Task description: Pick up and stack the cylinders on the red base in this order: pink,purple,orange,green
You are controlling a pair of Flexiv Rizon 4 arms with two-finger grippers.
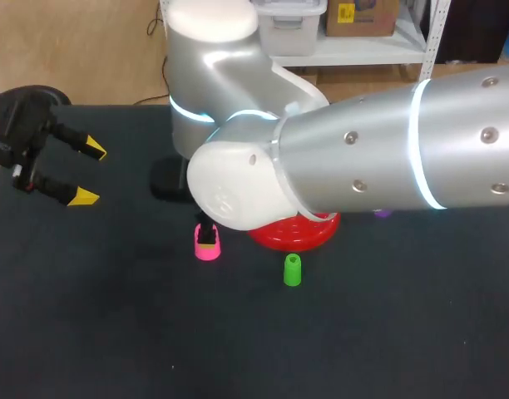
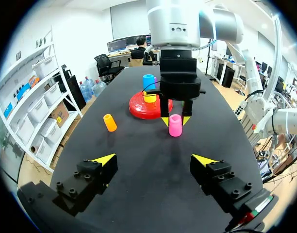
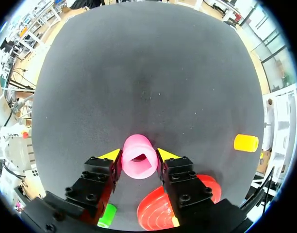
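Head cam looks down on worktop (image 1: 113,332); left wrist low, facing across; right wrist close above shared pink cylinder (image 3: 138,157).

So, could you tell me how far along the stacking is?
Done: the yellow and blue cylinders are stacked on the red base. In hand: right gripper, fingers either side, grips the pink cylinder on the table. Left: orange cylinder, green cylinder and purple cylinder wait unstacked.

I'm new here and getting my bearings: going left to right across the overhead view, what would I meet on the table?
The left gripper, pink cylinder, green cylinder, purple piece peeking from under the right arm. The red base spans the green cylinder's spot, so it is left out.
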